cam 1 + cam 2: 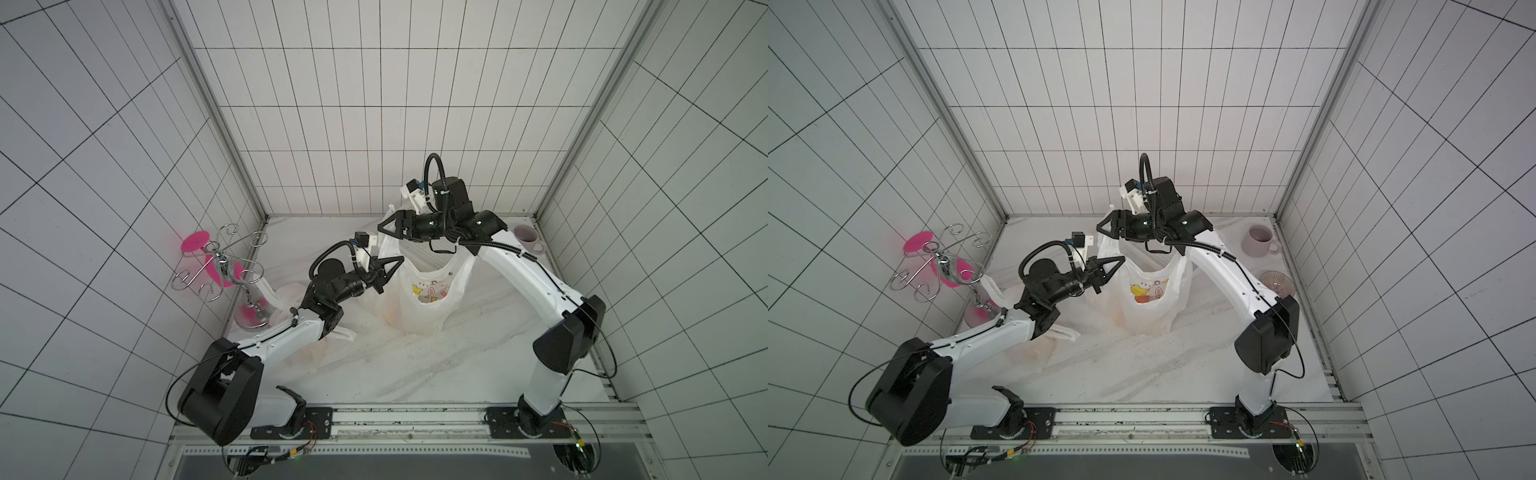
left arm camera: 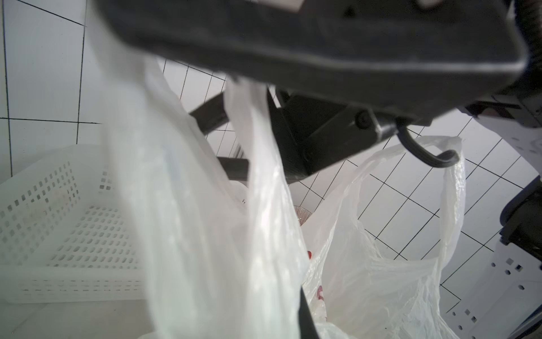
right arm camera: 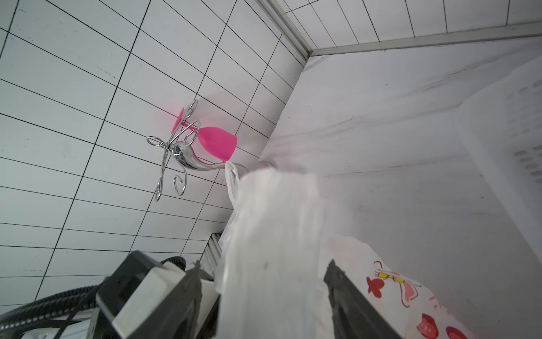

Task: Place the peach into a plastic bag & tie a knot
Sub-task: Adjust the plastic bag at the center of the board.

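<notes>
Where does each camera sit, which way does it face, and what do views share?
Top views: overhead by the arm bases, facing down and backward; left arm, right arm, left gripper, right gripper, plastic bag.
Left wrist: on the left arm, facing the bag, white basket and right gripper; own gripper barely in view.
Right wrist: on the right arm, facing wire rack and pink glass; own fingers straddle a bag handle.
Shared: the bag in all; the basket in both wrist views.
</notes>
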`<state>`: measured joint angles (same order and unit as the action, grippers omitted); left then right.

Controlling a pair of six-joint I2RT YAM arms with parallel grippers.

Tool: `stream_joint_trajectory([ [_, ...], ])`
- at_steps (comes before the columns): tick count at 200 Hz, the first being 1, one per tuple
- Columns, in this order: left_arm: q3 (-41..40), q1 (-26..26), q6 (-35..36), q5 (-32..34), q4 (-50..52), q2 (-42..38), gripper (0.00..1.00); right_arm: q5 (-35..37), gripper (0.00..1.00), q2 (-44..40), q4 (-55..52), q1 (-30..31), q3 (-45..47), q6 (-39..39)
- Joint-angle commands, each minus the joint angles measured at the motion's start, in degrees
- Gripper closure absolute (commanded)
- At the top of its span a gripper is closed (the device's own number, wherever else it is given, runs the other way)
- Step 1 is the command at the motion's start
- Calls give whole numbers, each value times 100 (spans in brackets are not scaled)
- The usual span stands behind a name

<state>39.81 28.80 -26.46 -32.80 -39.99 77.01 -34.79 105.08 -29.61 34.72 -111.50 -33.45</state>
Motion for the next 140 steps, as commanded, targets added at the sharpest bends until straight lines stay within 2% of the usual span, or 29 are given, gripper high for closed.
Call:
stream_joint_trajectory([
  [1,-36,28,157,-53,-58,38,100,86,51,171,-230,71,-804,-60],
  [10,-20,18,197,-41,48,7,100,144,65,147,-214,74,-812,-15],
  [20,-4,12,243,-28,170,-59,95,112,77,114,-191,74,-810,22],
  [35,8,-52,247,53,338,-152,80,-8,92,80,-180,70,-759,16],
  [48,35,-138,217,71,382,-206,68,-146,99,3,-25,70,-589,-95],
  [86,222,-345,47,-327,46,-66,44,-476,100,-162,462,86,-183,-462],
  [104,353,-324,-95,-590,-280,150,40,-554,100,-176,556,94,-161,-546],
  [140,598,-270,-248,-583,-651,371,38,-646,100,-216,739,136,-94,-706],
])
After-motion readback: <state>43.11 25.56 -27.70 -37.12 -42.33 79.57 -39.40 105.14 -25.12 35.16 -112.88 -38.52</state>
